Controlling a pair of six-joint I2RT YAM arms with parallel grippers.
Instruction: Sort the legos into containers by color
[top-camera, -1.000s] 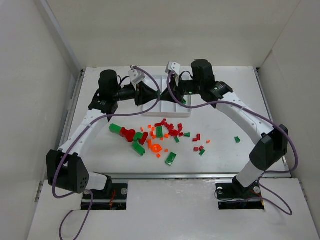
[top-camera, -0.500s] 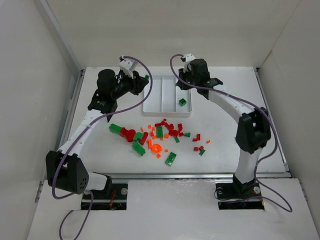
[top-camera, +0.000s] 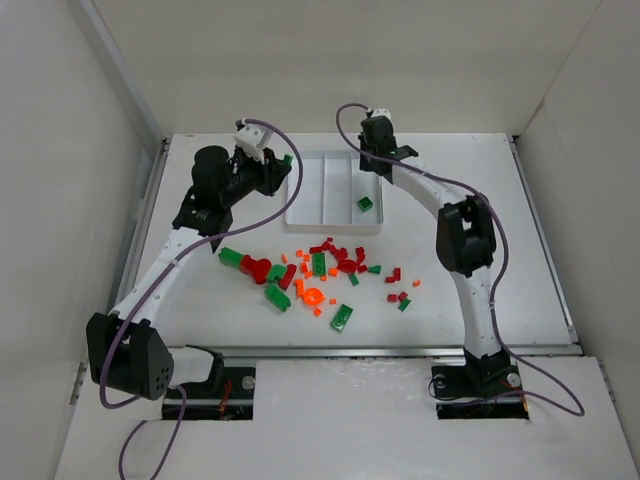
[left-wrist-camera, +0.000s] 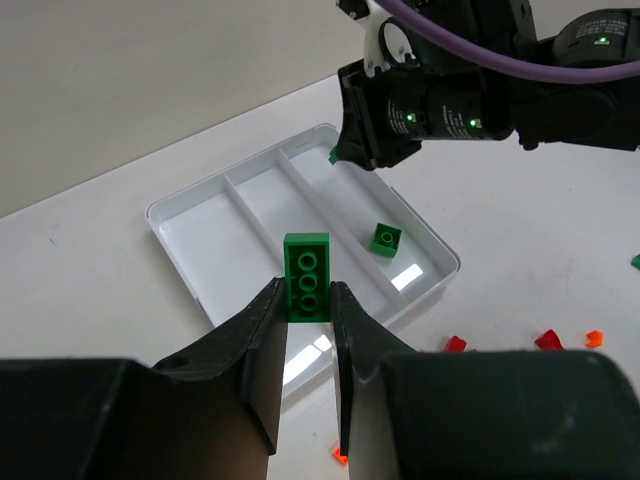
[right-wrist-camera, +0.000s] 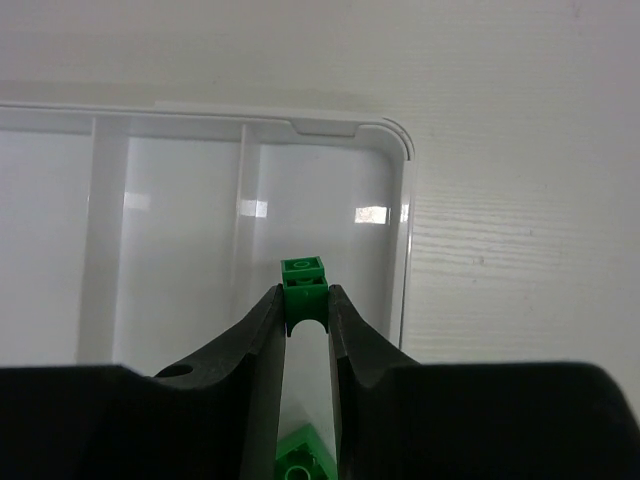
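The white tray (top-camera: 318, 196) has three long compartments. One green brick (top-camera: 366, 205) lies in its right compartment. My left gripper (top-camera: 283, 163) is shut on a long green brick (left-wrist-camera: 306, 289) with three studs and holds it above the table just left of the tray (left-wrist-camera: 215, 225). My right gripper (top-camera: 364, 163) is shut on a small green brick (right-wrist-camera: 304, 293) over the far end of the right compartment (right-wrist-camera: 330, 220). The lying green brick also shows under it in the right wrist view (right-wrist-camera: 300, 462). Loose red, green and orange legos (top-camera: 320, 268) lie on the table in front of the tray.
The right arm's wrist (left-wrist-camera: 440, 100) hangs over the tray's far right side in the left wrist view. White walls enclose the table on three sides. Stray bricks (top-camera: 400, 298) lie right of the pile.
Both grippers stood close together over the tray a second ago. The left one has drawn back to the left with its green brick; the right one has moved to the far right of the tray.
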